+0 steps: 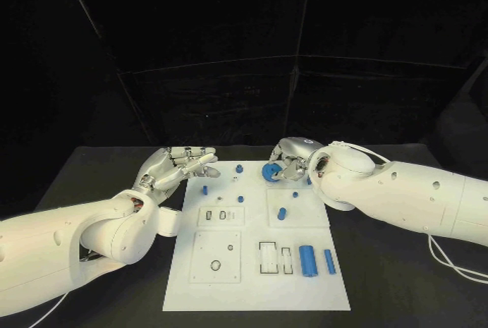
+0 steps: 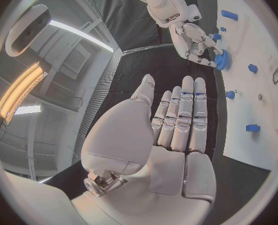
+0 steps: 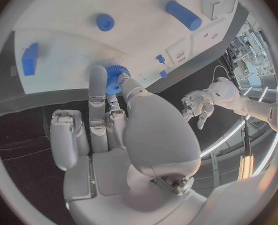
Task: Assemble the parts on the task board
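The white task board (image 1: 254,286) lies in the middle of the table. My right hand (image 1: 292,159) hovers over the board's far end and pinches a blue gear (image 1: 271,173) between thumb and finger. The right wrist view shows the gear (image 3: 116,78) at the fingertips (image 3: 99,80), just over the board (image 3: 70,40). My left hand (image 1: 181,166) floats by the board's far left corner, fingers stretched out and holding nothing. In the left wrist view the fingers point towards the right hand (image 2: 191,37) and the gear (image 2: 221,60).
Two blue cylinders (image 1: 306,259) (image 1: 329,261) lie at the board's near right. A blue peg (image 1: 282,214) and several small blue pieces (image 1: 241,198) stand further up. Recessed slots (image 1: 267,257) sit near the front. Black table (image 1: 396,286) surrounds the board.
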Motion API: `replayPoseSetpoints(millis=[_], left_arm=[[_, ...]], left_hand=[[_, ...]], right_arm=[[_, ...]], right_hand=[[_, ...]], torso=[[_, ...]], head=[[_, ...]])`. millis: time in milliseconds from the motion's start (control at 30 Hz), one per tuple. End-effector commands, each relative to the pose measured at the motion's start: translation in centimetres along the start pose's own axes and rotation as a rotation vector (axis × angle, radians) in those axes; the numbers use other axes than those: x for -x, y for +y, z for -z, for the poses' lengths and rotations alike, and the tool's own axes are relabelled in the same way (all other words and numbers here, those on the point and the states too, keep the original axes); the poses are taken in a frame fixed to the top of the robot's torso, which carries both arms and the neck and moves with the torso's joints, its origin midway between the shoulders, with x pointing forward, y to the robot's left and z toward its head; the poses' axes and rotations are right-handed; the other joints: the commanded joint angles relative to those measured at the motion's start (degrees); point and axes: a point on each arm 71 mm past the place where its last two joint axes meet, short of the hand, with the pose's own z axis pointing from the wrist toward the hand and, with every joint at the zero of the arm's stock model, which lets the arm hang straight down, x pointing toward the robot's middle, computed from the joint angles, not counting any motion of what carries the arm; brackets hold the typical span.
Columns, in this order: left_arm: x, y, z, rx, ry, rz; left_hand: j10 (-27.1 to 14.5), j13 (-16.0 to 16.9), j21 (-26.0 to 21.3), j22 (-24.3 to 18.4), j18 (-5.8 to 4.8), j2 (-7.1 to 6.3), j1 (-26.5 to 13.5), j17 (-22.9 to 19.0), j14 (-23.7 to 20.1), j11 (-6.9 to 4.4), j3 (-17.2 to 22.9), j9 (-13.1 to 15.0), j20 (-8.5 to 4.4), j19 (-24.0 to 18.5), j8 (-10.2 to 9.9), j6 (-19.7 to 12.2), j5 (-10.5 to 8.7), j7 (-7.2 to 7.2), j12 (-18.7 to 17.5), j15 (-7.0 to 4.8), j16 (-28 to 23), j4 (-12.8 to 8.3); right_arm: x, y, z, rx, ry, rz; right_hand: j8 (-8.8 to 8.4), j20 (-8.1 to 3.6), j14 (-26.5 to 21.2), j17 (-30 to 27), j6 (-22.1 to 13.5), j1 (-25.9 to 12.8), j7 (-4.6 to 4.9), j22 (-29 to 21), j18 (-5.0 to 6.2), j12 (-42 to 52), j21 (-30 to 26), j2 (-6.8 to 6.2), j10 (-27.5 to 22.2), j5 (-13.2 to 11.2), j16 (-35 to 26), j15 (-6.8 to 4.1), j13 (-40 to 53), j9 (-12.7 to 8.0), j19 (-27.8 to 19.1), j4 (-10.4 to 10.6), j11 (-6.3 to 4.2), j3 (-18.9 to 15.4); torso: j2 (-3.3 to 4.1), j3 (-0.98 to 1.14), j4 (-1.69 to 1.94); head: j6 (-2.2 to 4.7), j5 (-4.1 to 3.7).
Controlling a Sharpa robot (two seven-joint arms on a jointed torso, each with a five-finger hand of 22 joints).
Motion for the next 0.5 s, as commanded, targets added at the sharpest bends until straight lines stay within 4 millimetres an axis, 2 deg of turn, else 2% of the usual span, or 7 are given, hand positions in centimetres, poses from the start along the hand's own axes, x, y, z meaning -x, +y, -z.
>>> replayPoseSetpoints(millis=[33,133,300,500], left_arm=[[-0.1,-0.1,0.0,-0.01,0.012,0.002],[-0.1,-0.2,0.0,-0.01,0.011,0.001],[-0.1,-0.2,0.0,-0.01,0.011,0.001],[-0.1,-0.2,0.0,-0.01,0.011,0.001]], left_hand=[[-0.1,-0.1,0.3,-0.1,0.74,0.62,0.1,0.1,0.2,0.33,0.0,-0.1,-0.1,0.5,-0.2,0.2,-0.37,0.34,-0.3,0.1,-0.3,-0.4],[-0.1,-0.1,0.3,-0.1,0.74,0.62,0.1,0.1,0.2,0.33,0.0,-0.1,-0.1,0.5,-0.2,0.2,-0.37,0.34,-0.3,0.1,-0.3,-0.4],[-0.1,-0.1,0.3,-0.1,0.74,0.62,0.1,0.1,0.2,0.33,0.0,-0.1,-0.1,0.5,-0.2,0.2,-0.37,0.34,-0.3,0.1,-0.3,-0.4],[-0.1,-0.1,0.3,-0.1,0.74,0.62,0.1,0.1,0.2,0.33,0.0,-0.1,-0.1,0.5,-0.2,0.2,-0.37,0.34,-0.3,0.1,-0.3,-0.4]], right_arm=[[0.4,1.9,-0.2,0.048,-0.072,0.013],[0.3,3.0,-0.6,0.071,-0.082,0.023],[0.1,4.9,-1.4,0.108,-0.094,0.042],[-0.6,6.6,-2.1,0.137,-0.089,0.052]], right_hand=[[-0.36,-0.3,-0.1,-0.1,3.2,-0.6,-0.75,13.2,-0.39,0.3,0.2,-0.13,0.2,0.0,0.0,-0.29,5.8,-0.1,4.7,0.0,0.06,0.3],[-0.49,-0.3,-0.1,-0.1,3.2,-0.8,-0.74,13.3,-0.4,0.3,0.2,-0.26,0.2,-0.1,0.0,-0.28,5.8,-0.1,4.7,-0.1,0.07,0.5],[-0.58,-0.3,-0.1,-0.1,3.2,-0.9,-0.73,13.3,-0.41,0.3,0.3,-0.33,0.2,-0.2,0.0,-0.28,5.8,-0.1,4.7,-0.1,0.07,0.6],[-0.62,-0.3,-0.1,-0.1,3.2,-1.0,-0.73,13.3,-0.41,0.3,0.2,-0.34,0.2,-0.2,0.0,-0.28,5.8,-0.1,4.7,-0.1,0.07,0.7]], torso=[[0.03,0.01,0.21],[0.06,-0.04,0.31],[0.07,-0.02,0.29],[0.05,0.0,0.07]], head=[[-0.01,0.08],[-0.03,0.23],[-0.17,0.53],[-0.35,0.89]])
